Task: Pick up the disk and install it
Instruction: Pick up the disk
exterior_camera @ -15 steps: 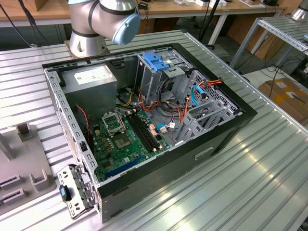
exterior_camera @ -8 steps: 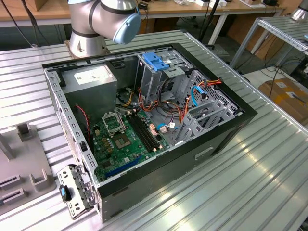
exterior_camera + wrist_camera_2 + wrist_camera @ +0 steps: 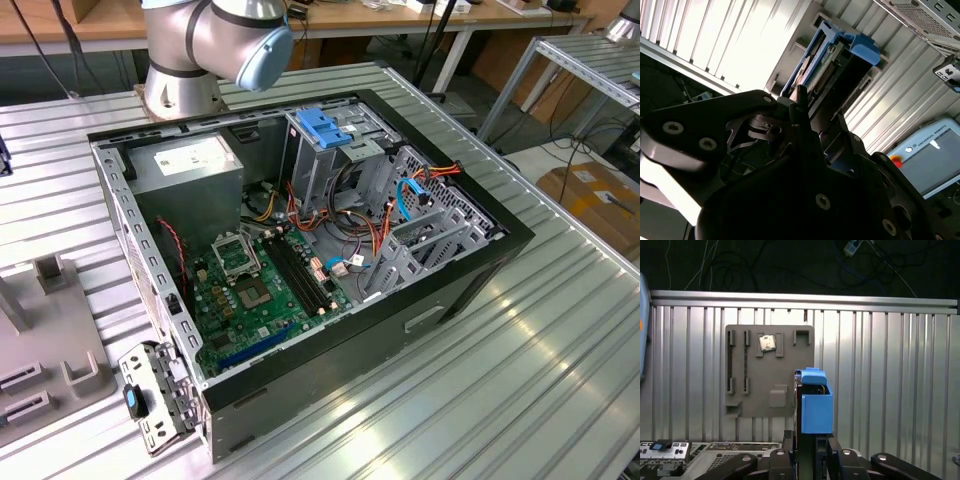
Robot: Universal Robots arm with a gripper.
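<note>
The disk (image 3: 814,407) stands on edge between my gripper's (image 3: 807,442) black fingers, its bright blue side rail facing the first wrist view. In the second wrist view the disk (image 3: 840,60) reaches away from the gripper (image 3: 812,107), blue rails along its sides and a connector edge showing. The gripper is shut on the disk and holds it in the air above the ribbed metal table, over a grey fixture plate (image 3: 750,390). The exterior view takes in the arm's base and elbow (image 3: 220,40) behind the open computer case (image 3: 470,270).
The case lies open on the table with a grey drive cage topped by a blue latch (image 3: 325,125), a power-supply box (image 3: 190,165), a green motherboard (image 3: 260,290) and loose cables. The fixture plate carries a small chip (image 3: 767,343). A teach pendant (image 3: 930,155) lies nearby.
</note>
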